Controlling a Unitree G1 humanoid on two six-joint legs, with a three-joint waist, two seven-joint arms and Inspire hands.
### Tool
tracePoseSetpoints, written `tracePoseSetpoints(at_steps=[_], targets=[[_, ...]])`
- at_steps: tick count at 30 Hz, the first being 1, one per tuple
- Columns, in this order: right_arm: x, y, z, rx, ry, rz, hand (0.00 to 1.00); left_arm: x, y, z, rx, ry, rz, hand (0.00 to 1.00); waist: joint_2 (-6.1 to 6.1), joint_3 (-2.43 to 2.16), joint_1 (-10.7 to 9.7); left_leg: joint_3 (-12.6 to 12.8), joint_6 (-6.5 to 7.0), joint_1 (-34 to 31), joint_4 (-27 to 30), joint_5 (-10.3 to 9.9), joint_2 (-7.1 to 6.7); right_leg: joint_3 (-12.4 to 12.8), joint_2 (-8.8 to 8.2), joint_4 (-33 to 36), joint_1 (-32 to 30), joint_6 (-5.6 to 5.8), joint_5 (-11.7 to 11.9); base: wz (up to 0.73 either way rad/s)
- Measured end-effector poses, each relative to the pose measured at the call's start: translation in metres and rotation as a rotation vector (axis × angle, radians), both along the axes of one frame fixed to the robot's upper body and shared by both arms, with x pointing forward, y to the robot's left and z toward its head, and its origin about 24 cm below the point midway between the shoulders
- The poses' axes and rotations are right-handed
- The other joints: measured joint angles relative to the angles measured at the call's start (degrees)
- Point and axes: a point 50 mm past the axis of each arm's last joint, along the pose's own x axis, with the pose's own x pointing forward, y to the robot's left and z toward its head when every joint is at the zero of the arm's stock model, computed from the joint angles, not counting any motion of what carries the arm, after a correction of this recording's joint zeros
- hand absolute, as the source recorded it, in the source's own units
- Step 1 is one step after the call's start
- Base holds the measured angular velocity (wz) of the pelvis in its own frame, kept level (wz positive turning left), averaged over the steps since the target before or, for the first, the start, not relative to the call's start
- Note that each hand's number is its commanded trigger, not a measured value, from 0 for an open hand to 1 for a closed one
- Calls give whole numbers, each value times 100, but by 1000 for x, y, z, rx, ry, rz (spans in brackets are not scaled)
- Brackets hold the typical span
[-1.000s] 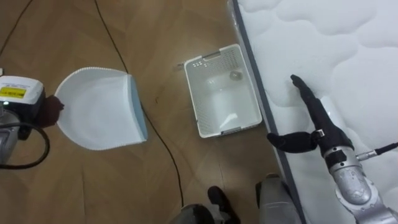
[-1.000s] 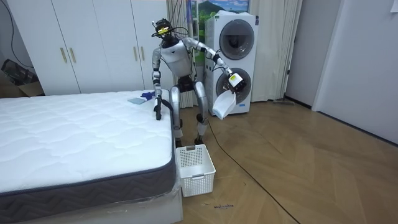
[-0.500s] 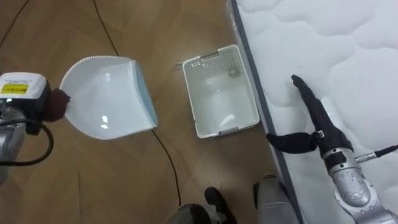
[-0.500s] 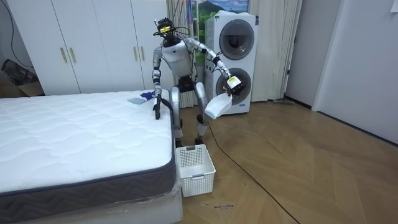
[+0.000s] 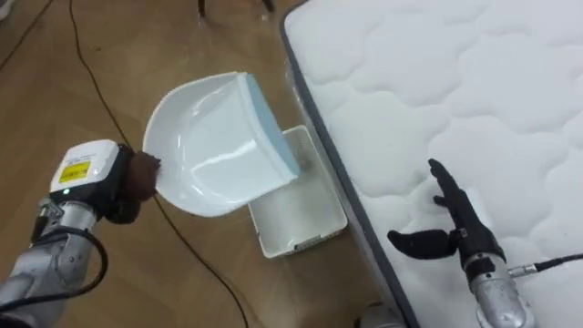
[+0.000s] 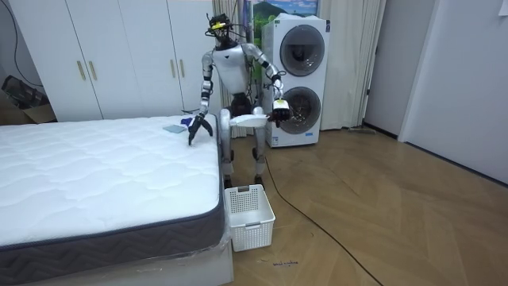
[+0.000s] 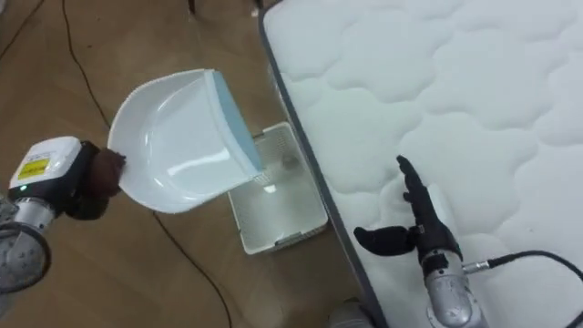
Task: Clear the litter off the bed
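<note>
The bed (image 5: 437, 82) is mostly bare, but blue things (image 6: 179, 125) lie near its far corner. The left hand (image 5: 135, 178) grips a dustpan (image 5: 214, 146) above the basket (image 5: 296, 239). The right hand (image 5: 460, 228) hovers over the bed, fingers straight.

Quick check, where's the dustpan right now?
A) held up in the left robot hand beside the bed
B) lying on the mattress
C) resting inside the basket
A: the left robot hand grips the handle of the dustpan, holding it in the air, clear of the mattress and the basket.
</note>
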Motion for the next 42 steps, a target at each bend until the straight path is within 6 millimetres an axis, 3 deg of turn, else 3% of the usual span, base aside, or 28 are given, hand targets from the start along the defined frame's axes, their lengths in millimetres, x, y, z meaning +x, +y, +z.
tracePoseSetpoints(at_steps=[4,7,9,11,12,13,14,15,16,17,19,20,21,22,23,24,25,28,31,32,33,34,35,36,37,39,40,42], targets=[[-13,-12,0,-12,-4,-85,0,-1,-3,4,-104,-41,24,100,-78,-46,26,178,27,413,-325,-20,41,203,85,-403,248,83,239,-51],[-11,-10,1,-6,-9,-83,0,-13,-11,0,-174,-67,45,100,-180,-83,174,679,54,959,-785,-89,133,12,76,-688,360,104,567,-127],[-8,-2,-1,31,-10,-83,0,-24,-22,-12,-248,-54,72,100,-298,-98,440,1356,71,1448,-1031,-150,252,-1118,-151,-825,410,-157,914,-187],[-3,7,0,55,-21,-57,0,-30,-28,-15,-274,-54,71,100,-366,-98,484,1630,91,1622,-1165,-169,310,-1815,-200,-1112,488,-385,1202,-165],[0,11,1,65,-33,-47,0,-30,-31,-13,-281,-63,59,100,-383,-98,457,1869,97,1648,-1299,-160,409,-1994,-93,-1423,565,-460,1474,-139],[1,13,1,72,-35,-46,0,-30,-32,-12,-285,-68,55,100,-401,-111,464,2115,116,1677,-1351,-143,517,-2165,-71,-1506,598,-504,1553,-125],[0,13,0,76,-32,-48,0,-29,-36,-13,-303,-70,57,100,-388,-103,480,2628,105,1832,-1435,-136,637,-2568,-140,-1201,691,-514,1371,-128],[-1,13,0,75,-29,-49,0,-31,-41,-16,-333,-66,63,100,-401,-108,507,3089,66,2081,-1608,-106,658,-2809,-235,-775,915,-515,1015,-131],[0,13,0,74,-32,-48,0,-32,-43,-17,-348,-66,67,100,-404,-108,546,3333,62,2175,-1665,-103,656,-2878,-312,-587,1018,-479,854,-137],[1,14,1,76,-35,-42,0,-32,-45,-17,-376,-70,73,100,-421,-117,614,3779,61,2289,-1703,-110,658,-2997,-443,-319,1210,-346,606,-134],[4,20,1,86,-37,-17,0,-29,-45,-12,-409,-94,80,100,-540,-100,652,4064,90,2346,-1571,-134,637,-3109,-563,-459,1342,-269,437,-125],[4,24,0,89,-32,-1,0,-28,-47,-11,-432,-99,84,100,-591,-72,744,3849,114,2330,-1408,-147,651,-3049,-476,-712,1351,-320,431,-111],[5,25,0,90,-31,6,0,-29,-49,-13,-444,-96,88,100,-596,-75,827,3602,126,2306,-1324,-154,661,-2908,-396,-832,1368,-364,457,-157],[8,30,1,93,-37,27,0,-30,-51,-15,-461,-91,94,100,-620,-71,959,3088,129,2116,-976,-157,697,-2650,-260,-1120,1481,-451,507,-132],[14,34,5,96,-57,46,0,-29,-55,-15,-481,-89,90,100,-604,-61,866,2594,87,1796,-689,-204,761,-2473,-179,-1322,1510,-467,550,-93],[15,36,6,102,-67,45,0,-27,-61,-15,-497,-81,63,100,-595,-57,713,2189,76,1534,-806,-180,780,-2444,-163,-1313,1482,-455,565,-31],[15,36,6,104,-67,46,0,-26,-63,-14,-506,-82,50,100,-604,-60,693,2075,52,1445,-882,-171,827,-2423,-149,-1275,1454,-446,559,-27],[9,40,7,118,-72,62,0,-30,-68,-20,-524,-58,47,100,-706,-113,608,2619,40,1588,-792,-166,955,-2586,-188,-1279,1469,-401,562,-35],[7,40,9,134,-79,73,0,-40,-68,-29,-552,-17,68,100,-710,-114,599,2937,39,1815,-700,-166,1027,-2609,-169,-1319,1476,-434,604,-57],[7,40,9,134,-79,76,0,-43,-68,-31,-575,-5,78,92,-690,-104,616,2945,33,1897,-675,-169,1058,-2555,-125,-1324,1483,-480,629,-75],[8,41,10,136,-78,84,0,-44,-67,-32,-595,-3,88,76,-666,-90,641,2864,19,1955,-672,-164,1060,-2391,-61,-1324,1470,-527,641,-80],[8,41,10,137,-77,88,0,-44,-67,-32,-604,-3,94,52,-648,-84,645,2748,15,1964,-655,-163,1054,-2274,-12,-1325,1463,-543,640,-94],[10,40,11,137,-78,98,0,-45,-66,-32,-612,-5,102,19,-612,-78,717,2344,3,1967,-617,-156,972,-1960,114,-1318,1419,-570,614,-115],[11,40,12,138,-78,107,0,-46,-65,-33,-614,-6,108,0,-593,-84,786,1753,-56,1959,-590,-122,884,-1679,227,-1300,1375,-603,633,-122],[12,40,13,139,-82,113,0,-48,-63,-33,-616,-8,116,0,-572,-93,791,1414,-68,1950,-582,-114,823,-1538,290,-1296,1373,-618,644,-120],[12,39,15,137,-86,121,0,-53,-60,-36,-621,-6,132,0,-517,-118,781,395,-85,1975,-551,-101,634,-1106,497,-1300,1458,-694,706,-97],[12,38,15,134,-86,121,0,-54,-61,-36,-623,-7,130,0,-518,-125,765,238,-106,1990,-560,-94,581,-1013,519,-1295,1469,-705,713,-84],[12,33,17,119,-88,116,0,-55,-65,-35,-646,-22,110,0,-522,-120,859,-108,-242,1933,-1093,10,294,-586,611,-1290,1477,-704,761,-95]])
